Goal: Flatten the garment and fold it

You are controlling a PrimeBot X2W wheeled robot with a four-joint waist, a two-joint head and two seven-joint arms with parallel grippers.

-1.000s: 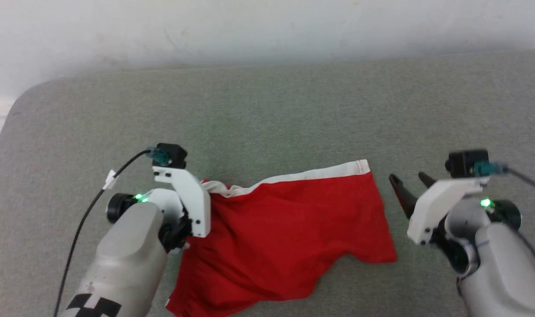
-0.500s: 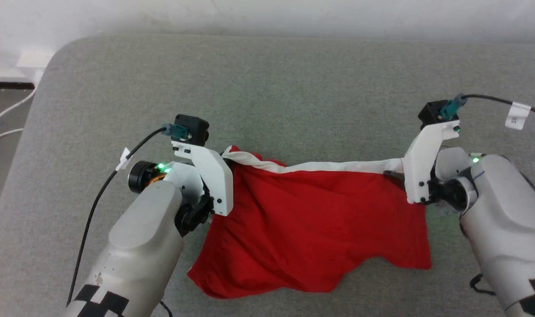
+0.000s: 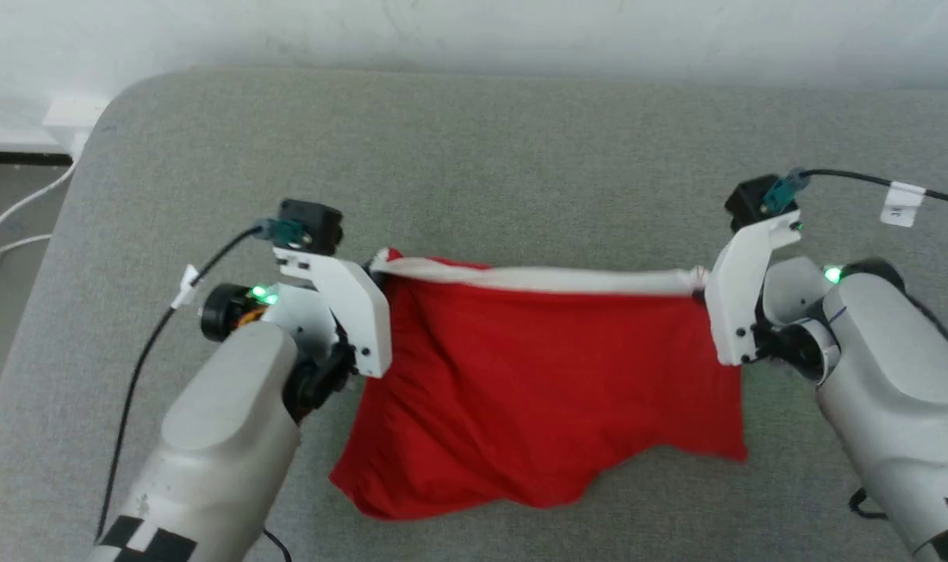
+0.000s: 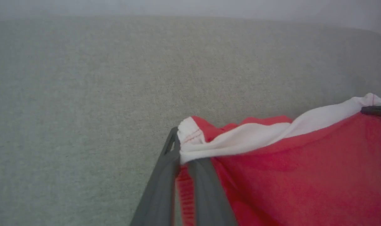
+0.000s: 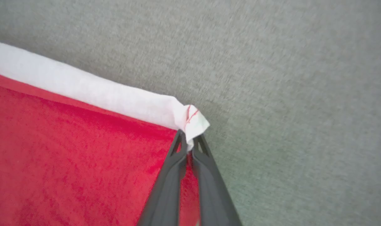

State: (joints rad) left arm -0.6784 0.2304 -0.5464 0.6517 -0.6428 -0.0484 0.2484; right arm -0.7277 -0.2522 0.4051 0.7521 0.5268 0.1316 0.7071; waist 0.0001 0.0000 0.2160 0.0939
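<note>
The red garment [image 3: 536,382] hangs by its white band [image 3: 536,279], which is stretched between my two grippers over the grey cushion. Its lower red part drapes down onto the cushion. My left gripper [image 4: 185,150] is shut on the band's left corner [image 4: 188,133], with red fabric [image 4: 303,188] falling away to the right. My right gripper [image 5: 187,142] is shut on the band's right corner [image 5: 193,121]. In the head view the left gripper [image 3: 380,273] and the right gripper [image 3: 700,293] are mostly hidden behind their white mounts.
The grey cushion [image 3: 520,156] spreads wide around the garment, with its rounded left edge [image 3: 76,195] near a white wall [image 3: 442,31]. White cables [image 3: 13,222] lie on the floor at the far left.
My right gripper has gone from open beside the garment to shut on the band's right corner. My left gripper has risen and my right has come down, with the band pulled taut. The head camera has also shifted.
</note>
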